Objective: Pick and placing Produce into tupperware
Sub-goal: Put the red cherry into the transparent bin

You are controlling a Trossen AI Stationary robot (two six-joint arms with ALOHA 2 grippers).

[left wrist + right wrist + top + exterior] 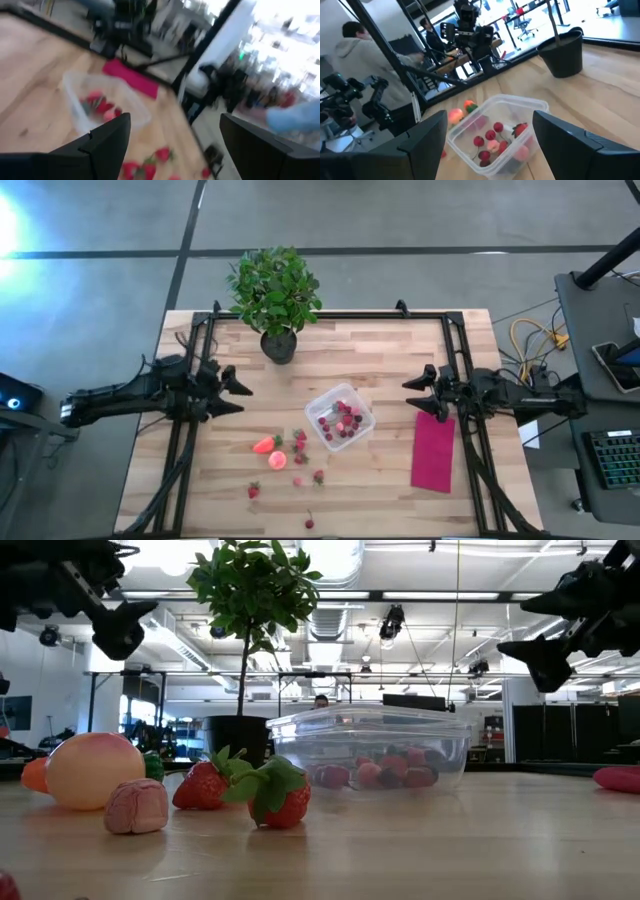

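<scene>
High view, tupperware (341, 418): mid-table, set at a diagonal, already holding a cluster of small red berries.
Loose produce: on the bare wood on the container's left-arm side and toward the near edge; strawberry (265, 445) and round pink-orange fruit (278, 460) touching or nearly so, small red berries (300, 442) scattered just beside them.
Left gripper (236, 392): raised off the table, fingers spread wide, holding nothing.
Right gripper (420, 395): also raised, fingers wide apart, holding nothing, beside the magenta cloth (433, 451).
Key relation: loose fruit lies ahead of the left gripper and off toward the near edge; the left arm looks the nearer, since the container sits between the right gripper and the fruit.
Strawberry axis: roughly across the table, green top toward the container.
</scene>
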